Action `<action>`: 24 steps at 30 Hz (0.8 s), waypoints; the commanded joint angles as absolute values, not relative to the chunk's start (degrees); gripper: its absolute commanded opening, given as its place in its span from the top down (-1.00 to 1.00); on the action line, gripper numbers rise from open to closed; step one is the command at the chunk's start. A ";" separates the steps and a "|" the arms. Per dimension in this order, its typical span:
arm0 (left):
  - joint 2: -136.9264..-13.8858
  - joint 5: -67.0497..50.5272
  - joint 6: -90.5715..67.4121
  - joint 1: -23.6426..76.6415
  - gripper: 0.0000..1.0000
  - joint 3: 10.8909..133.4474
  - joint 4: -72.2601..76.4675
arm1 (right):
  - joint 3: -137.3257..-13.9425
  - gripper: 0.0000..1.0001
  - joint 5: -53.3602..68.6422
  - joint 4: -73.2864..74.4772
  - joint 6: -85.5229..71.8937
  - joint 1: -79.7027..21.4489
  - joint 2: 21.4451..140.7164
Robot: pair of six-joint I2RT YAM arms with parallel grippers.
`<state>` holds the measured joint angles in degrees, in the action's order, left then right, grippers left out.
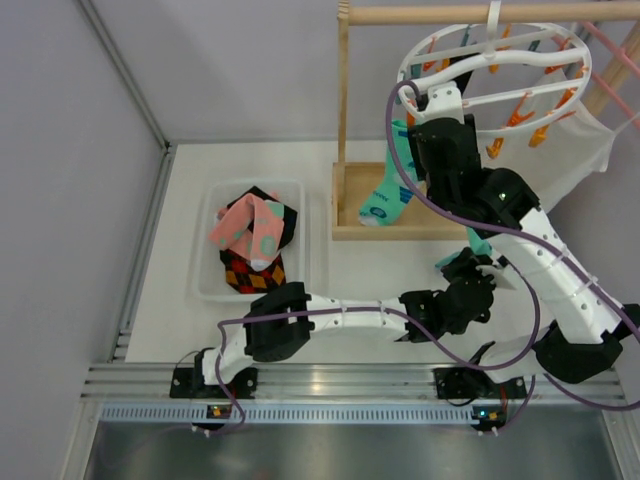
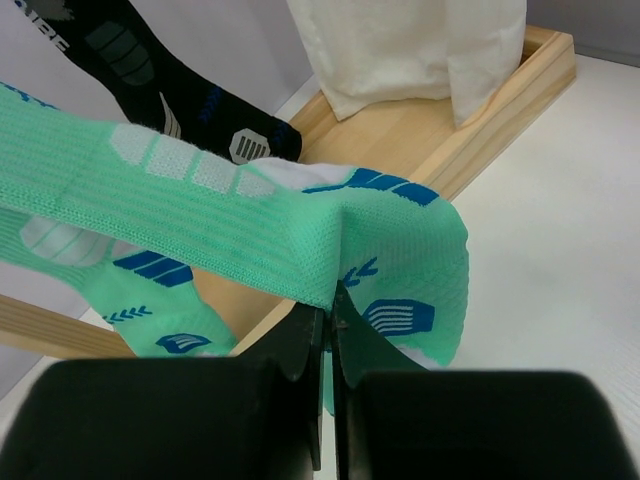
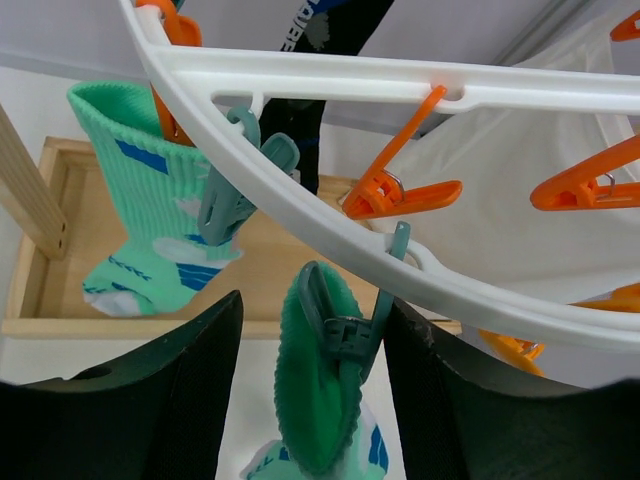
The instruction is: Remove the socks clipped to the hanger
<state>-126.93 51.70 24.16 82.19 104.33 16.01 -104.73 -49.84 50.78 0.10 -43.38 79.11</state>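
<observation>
The white ring hanger (image 1: pixel 578 82) hangs from the wooden rail with orange and teal pegs. My right gripper (image 3: pixel 315 302) is open, with its fingers either side of a teal peg (image 3: pixel 345 325) that clips the cuff of a mint-teal sock (image 3: pixel 315 400) to the ring (image 3: pixel 330 75). My left gripper (image 2: pixel 330 300) is shut on the lower part of that mint-teal sock (image 2: pixel 230 215), below the hanger (image 1: pixel 478 243). A second mint-teal sock (image 3: pixel 150 200) and a black sock (image 3: pixel 305 40) also hang clipped.
A clear bin (image 1: pixel 215 285) at the left holds pink dotted socks (image 1: pixel 245 228) and a black sock with red-orange diamonds (image 1: pixel 255 275). The wooden stand's tray base (image 1: pixel 345 200) lies under the hanger. A large white cloth (image 1: pixel 565 150) hangs at the right.
</observation>
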 commanded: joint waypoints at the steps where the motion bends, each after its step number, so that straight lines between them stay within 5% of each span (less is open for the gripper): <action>1: -124.72 49.84 24.61 83.76 1.00 103.71 17.49 | -102.93 -0.10 -54.83 41.50 2.28 -43.68 78.14; 15: -123.40 48.87 22.50 84.02 1.00 102.13 17.49 | -97.82 0.14 -62.93 30.24 7.73 -43.95 77.61; 20: -123.22 48.60 22.06 83.94 1.00 101.78 17.58 | -97.82 0.68 -62.58 29.88 7.56 -44.12 77.61; 24: -122.35 48.17 20.48 83.76 1.00 99.94 17.49 | -98.35 0.71 -59.42 31.28 5.45 -43.95 77.35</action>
